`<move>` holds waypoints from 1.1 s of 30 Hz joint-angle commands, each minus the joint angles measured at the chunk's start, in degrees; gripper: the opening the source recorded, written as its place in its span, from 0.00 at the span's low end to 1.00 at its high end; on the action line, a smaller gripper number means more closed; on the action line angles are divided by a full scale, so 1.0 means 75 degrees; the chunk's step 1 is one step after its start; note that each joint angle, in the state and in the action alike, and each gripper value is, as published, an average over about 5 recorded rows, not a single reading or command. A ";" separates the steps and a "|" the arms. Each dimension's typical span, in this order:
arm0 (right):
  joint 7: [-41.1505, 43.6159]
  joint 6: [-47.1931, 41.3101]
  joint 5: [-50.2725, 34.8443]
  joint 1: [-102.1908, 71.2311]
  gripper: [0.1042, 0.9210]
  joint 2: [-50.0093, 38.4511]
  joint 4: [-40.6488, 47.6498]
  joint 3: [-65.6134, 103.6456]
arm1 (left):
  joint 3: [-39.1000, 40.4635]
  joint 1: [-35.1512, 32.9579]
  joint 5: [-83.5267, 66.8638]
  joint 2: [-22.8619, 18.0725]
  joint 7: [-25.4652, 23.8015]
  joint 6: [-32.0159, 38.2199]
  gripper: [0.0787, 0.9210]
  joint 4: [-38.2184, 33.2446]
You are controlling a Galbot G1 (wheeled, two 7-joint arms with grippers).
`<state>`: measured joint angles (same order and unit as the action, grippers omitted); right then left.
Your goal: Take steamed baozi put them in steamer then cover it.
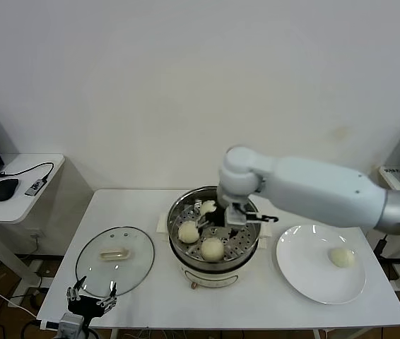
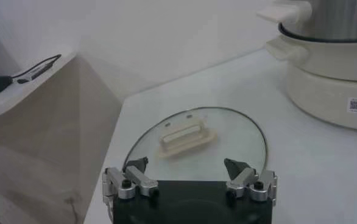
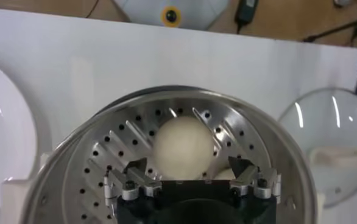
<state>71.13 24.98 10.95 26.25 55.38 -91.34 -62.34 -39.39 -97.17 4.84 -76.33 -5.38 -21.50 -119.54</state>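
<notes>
The steamer (image 1: 248,242), a shiny perforated steel basket on a white pot base, stands mid-table. Two steamed baozi lie in it at the left (image 1: 189,232) and the front (image 1: 213,248). A third white bun (image 1: 207,207) shows at the far side, beside my right gripper. A fourth baozi (image 1: 341,257) lies on the white plate (image 1: 306,272). My right gripper (image 1: 234,220) is over the basket, about at rim height, open and empty. In the right wrist view the front bun (image 3: 183,148) lies just beyond the open right gripper (image 3: 189,173), untouched, on the steamer floor (image 3: 99,164).
The round glass lid (image 1: 115,258) with its cream handle lies flat left of the steamer. My left gripper (image 1: 90,296) is parked open at the lid's near edge, also shown in the left wrist view (image 2: 187,165). A side desk (image 1: 16,187) holds a mouse.
</notes>
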 commanded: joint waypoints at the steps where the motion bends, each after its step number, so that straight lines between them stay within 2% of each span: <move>1: -0.0325 -0.1820 -0.2066 0.1371 0.88 -0.1932 0.0125 -0.0597 | 0.0017 -0.0008 -0.0001 0.0034 -0.0011 0.0002 0.88 -0.0007; 4: -0.0232 -0.2718 -0.2858 0.1515 0.88 -0.2778 0.0128 -0.0762 | 0.0031 -0.0010 -0.0009 0.0056 -0.0019 0.0002 0.88 -0.0022; 8: 0.0108 -0.3833 -0.3261 0.1331 0.88 -0.3716 0.0241 -0.0720 | 0.0065 -0.0025 -0.0011 0.0088 -0.0033 -0.0001 0.88 -0.0060; 13: 0.0315 -0.5254 -0.2966 0.0195 0.88 -0.4427 0.0585 0.0144 | 0.0126 -0.0048 -0.0008 0.0124 -0.0044 -0.0009 0.88 -0.0075; 16: 0.0380 -0.5669 -0.2488 -0.0936 0.88 -0.4678 0.0835 0.1023 | 0.0161 -0.0064 -0.0008 0.0105 -0.0054 -0.0017 0.88 -0.0078; 24: 0.0373 -0.5574 -0.1217 -0.3428 0.88 -0.4539 0.1660 0.2965 | 0.0178 -0.0120 -0.0008 0.0100 -0.0019 -0.0009 0.88 0.0018; 33: 0.0101 -0.5107 -0.0543 -0.3945 0.88 -0.3974 0.2615 0.3263 | 0.0163 -0.0179 0.0005 0.0100 -0.0081 -0.0040 0.88 0.0066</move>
<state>72.66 -11.94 1.34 6.94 25.36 -78.93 -45.34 -38.15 -98.49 4.84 -75.54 -5.95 -21.75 -119.31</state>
